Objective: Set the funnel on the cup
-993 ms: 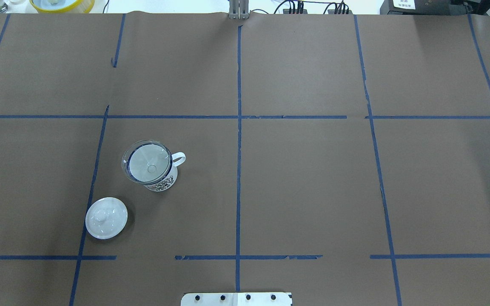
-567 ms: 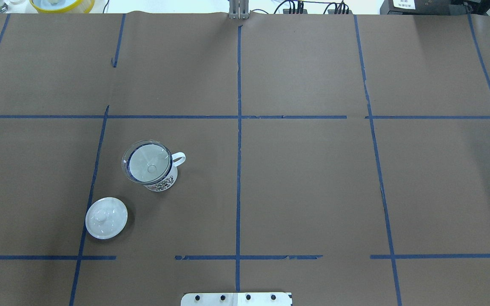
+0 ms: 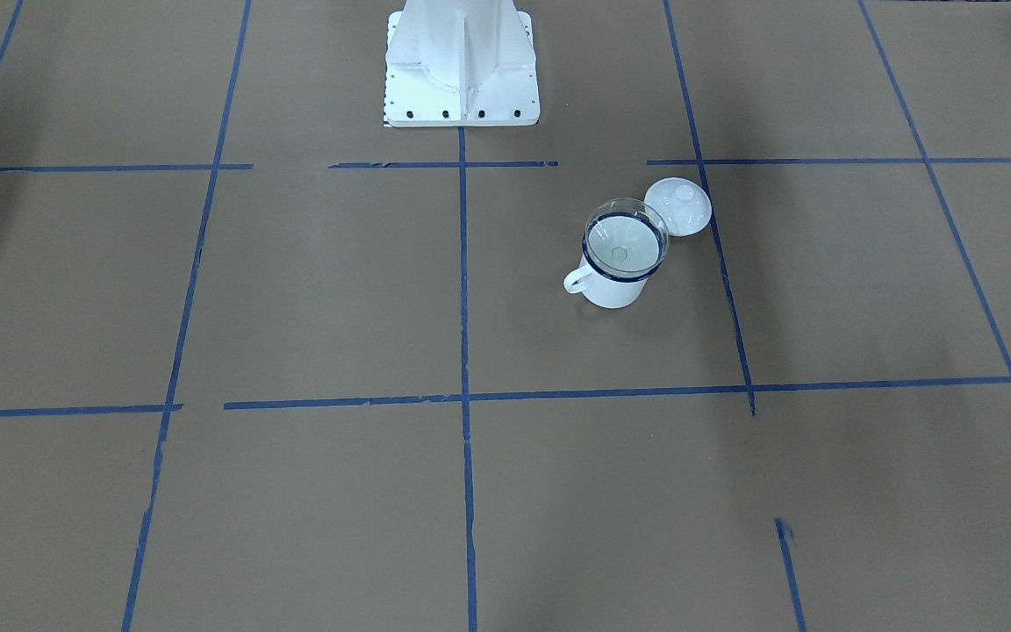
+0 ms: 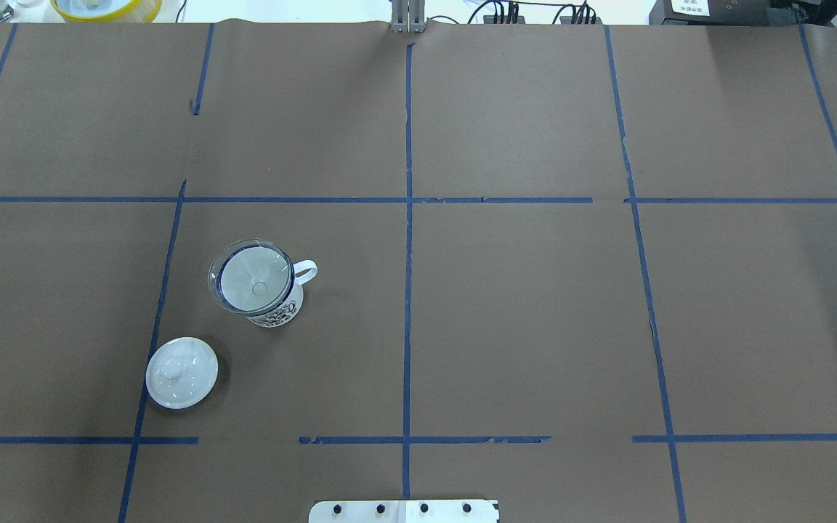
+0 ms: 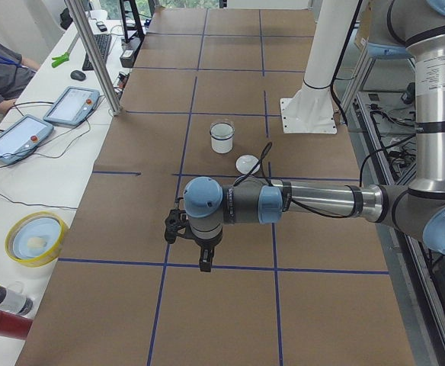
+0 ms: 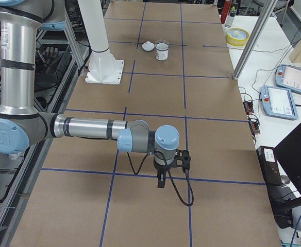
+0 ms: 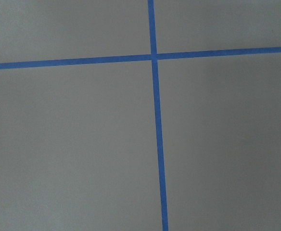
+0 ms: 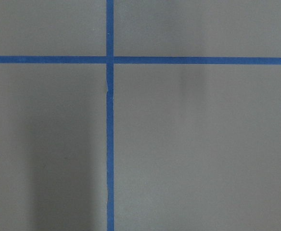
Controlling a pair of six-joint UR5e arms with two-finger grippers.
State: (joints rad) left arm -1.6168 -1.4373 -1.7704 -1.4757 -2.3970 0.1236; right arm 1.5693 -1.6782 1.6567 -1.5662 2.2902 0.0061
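Funnel (image 4: 253,280) sits on cup (image 4: 278,312), straight-sided body on rim, so prob self-supporting; task looks done. Lid (image 4: 182,372) lies near, off b/c mouth needed free. Left gripper (image 5: 204,265), right gripper (image 6: 161,182) well apart from cup; fingers open/closed: can't tell.

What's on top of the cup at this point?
A clear funnel rests on the cup, its straight-sided body covering the rim. The cup's contents cannot be seen.

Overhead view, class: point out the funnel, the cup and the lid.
funnel (image 4: 250,276), overhead view, inside of the clear body.
cup (image 4: 280,309), overhead view, patterned side wall.
lid (image 4: 182,373), overhead view, middle of its top.
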